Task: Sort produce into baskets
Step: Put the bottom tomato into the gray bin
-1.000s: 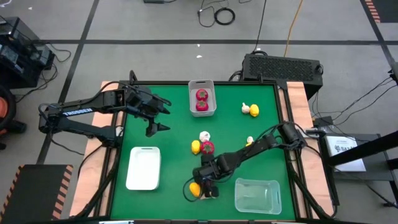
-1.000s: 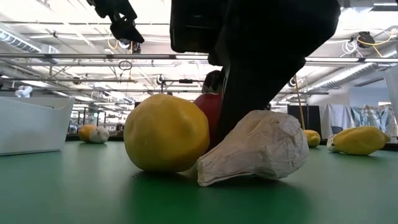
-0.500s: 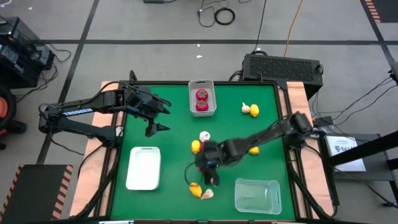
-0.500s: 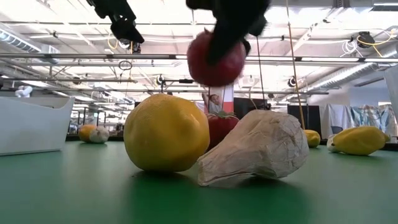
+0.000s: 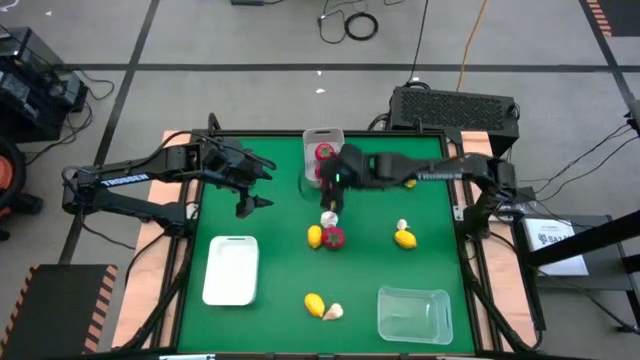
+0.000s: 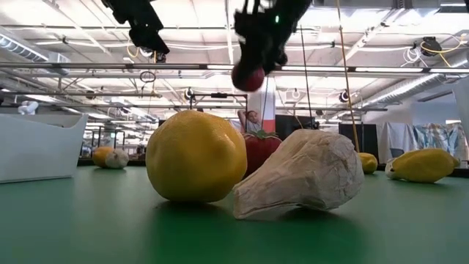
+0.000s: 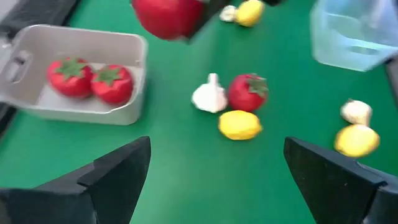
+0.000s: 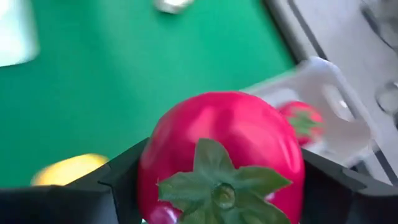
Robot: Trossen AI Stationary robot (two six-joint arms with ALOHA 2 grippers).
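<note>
Right gripper [image 8: 217, 186]: fingers clenched on a red piece [image 8: 221, 149], held above the worktop [image 5: 280, 220] just beside the grey-white bin [image 5: 308, 135]
Bin: two red pieces [image 7: 90, 79] lying inside
Left gripper [image 5: 255, 190]: fingers spread, nothing held, near the worktop's left edge

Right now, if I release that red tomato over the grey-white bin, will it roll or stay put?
The tomato in the right gripper looks round and smooth, so it may roll a little. The deep grey-white bin should contain it, and the two tomatoes already inside leave little room to wander. It looks rigid and probably light.
</note>
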